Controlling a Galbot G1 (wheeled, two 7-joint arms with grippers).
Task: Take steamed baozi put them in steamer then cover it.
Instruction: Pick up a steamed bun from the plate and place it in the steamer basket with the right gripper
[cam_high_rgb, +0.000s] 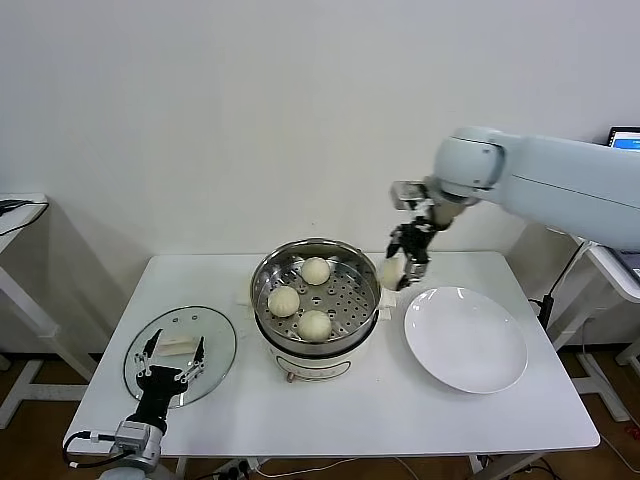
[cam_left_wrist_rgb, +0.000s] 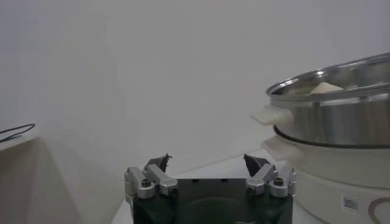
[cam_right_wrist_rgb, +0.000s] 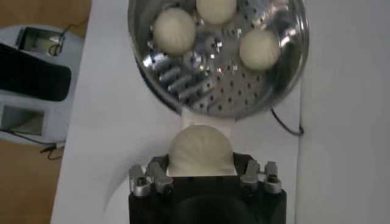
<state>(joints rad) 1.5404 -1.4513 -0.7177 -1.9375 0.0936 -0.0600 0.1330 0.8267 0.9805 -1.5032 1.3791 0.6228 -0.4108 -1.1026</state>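
Right gripper (cam_high_rgb: 403, 268) hangs in the air just beside the steamer's (cam_high_rgb: 316, 345) right rim, above the table (cam_high_rgb: 480, 410), fingers pinching the fourth baozi (cam_right_wrist_rgb: 200, 150); in the right wrist view that bun sits between the pads, outside the pot; three baozi (cam_high_rgb: 314, 324) already lie on the perforated tray (cam_right_wrist_rgb: 225, 97) inside the steamer, apart from each other; white plate (cam_high_rgb: 466, 338) lies right of the steamer, bare; cover (cam_high_rgb: 181, 353) lies flat on the table left of the steamer, white handle (cam_high_rgb: 176, 345) up; left gripper (cam_high_rgb: 170, 374) hovers above the cover's near edge, left of the steamer, fingers (cam_left_wrist_rgb: 159, 163) spread, holding nothing.
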